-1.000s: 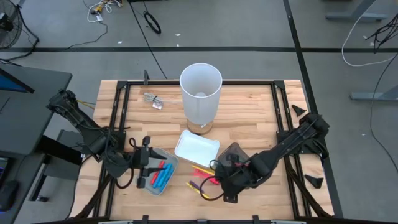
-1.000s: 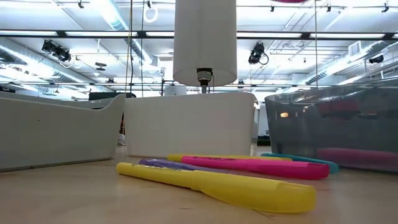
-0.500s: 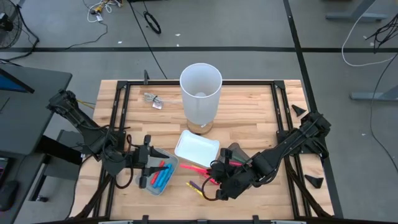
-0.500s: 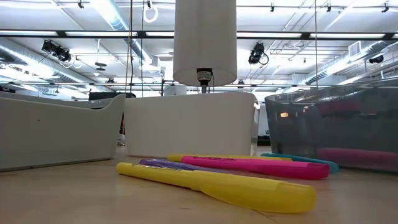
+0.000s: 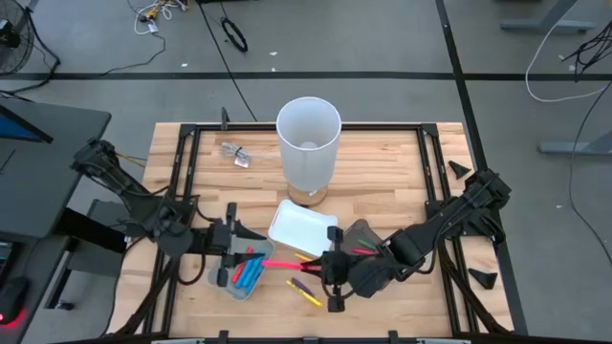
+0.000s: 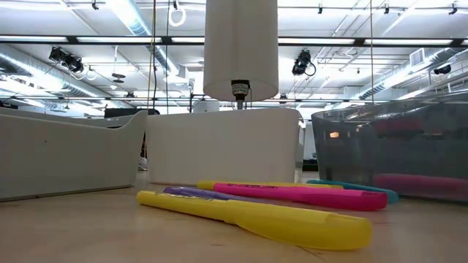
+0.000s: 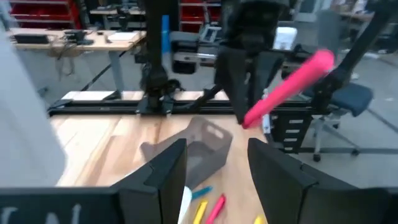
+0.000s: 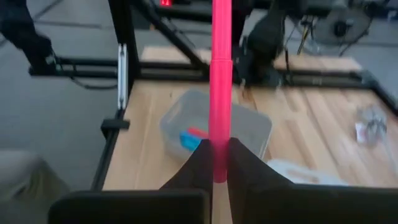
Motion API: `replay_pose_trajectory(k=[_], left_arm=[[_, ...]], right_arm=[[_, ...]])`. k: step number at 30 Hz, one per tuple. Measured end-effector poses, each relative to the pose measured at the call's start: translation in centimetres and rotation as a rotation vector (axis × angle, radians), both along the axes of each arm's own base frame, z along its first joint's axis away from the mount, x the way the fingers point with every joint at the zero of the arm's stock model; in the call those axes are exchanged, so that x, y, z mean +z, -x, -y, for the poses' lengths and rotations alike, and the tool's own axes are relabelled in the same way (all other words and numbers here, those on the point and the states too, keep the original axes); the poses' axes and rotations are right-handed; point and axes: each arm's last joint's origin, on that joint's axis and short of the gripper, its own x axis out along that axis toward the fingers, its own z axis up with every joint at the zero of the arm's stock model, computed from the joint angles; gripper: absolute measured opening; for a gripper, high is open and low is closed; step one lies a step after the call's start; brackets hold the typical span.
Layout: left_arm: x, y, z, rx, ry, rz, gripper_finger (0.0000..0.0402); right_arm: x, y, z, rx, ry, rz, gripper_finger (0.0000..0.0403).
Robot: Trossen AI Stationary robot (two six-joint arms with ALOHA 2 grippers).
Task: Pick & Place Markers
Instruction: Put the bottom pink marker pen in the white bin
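left arm (image 5: 134,196): dark, jointed, slim links with black cables along them
right arm (image 5: 449,222): dark, thicker links, bulky black wrist
left fingers (image 7: 163,175): two flat, angular black blades
right fingers (image 8: 242,163): black, narrow, tapered

Left gripper (image 7: 214,171) fingers apart w/ nothing btwn them. Ahead, right gripper (image 7: 249,93) clamps a pink marker (image 7: 289,87), tilted, above wood table (image 7: 99,146). Grey tray (image 7: 196,149) beyond (partly behind the fingers); yellow marker (image 7: 199,211) & another pink one (image 7: 215,208) lie on the tabletop

No readable text, labels, brands, numbers, signs
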Motion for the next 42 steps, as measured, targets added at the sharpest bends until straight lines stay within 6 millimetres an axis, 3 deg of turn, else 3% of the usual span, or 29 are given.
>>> replay_pose_trajectory(k=[8,15,30,37,42], left_arm=[[0.1,-1.7,1.1,-0.154,-0.043,0.094,0.0177],[0.0,-2.5,1.7,-0.158,-0.097,0.150,0.0177],[-0.8,-3.0,1.9,-0.105,-0.088,0.105,0.0177],[-1.4,-2.8,1.6,0.044,-0.074,0.054,0.0177],[-1.1,-3.1,1.3,0.044,-0.058,0.077,0.0177]], right_arm=[[0.6,-1.2,1.3,-0.016,0.022,0.064,0.0014],[0.9,-1.7,1.9,-0.005,-0.001,0.085,0.0014],[0.7,-1.7,2.0,0.000,0.015,0.068,0.0014],[0.7,-1.6,1.9,0.010,0.015,0.066,0.0014],[0.8,-1.7,1.9,0.007,0.015,0.079,0.0014]])
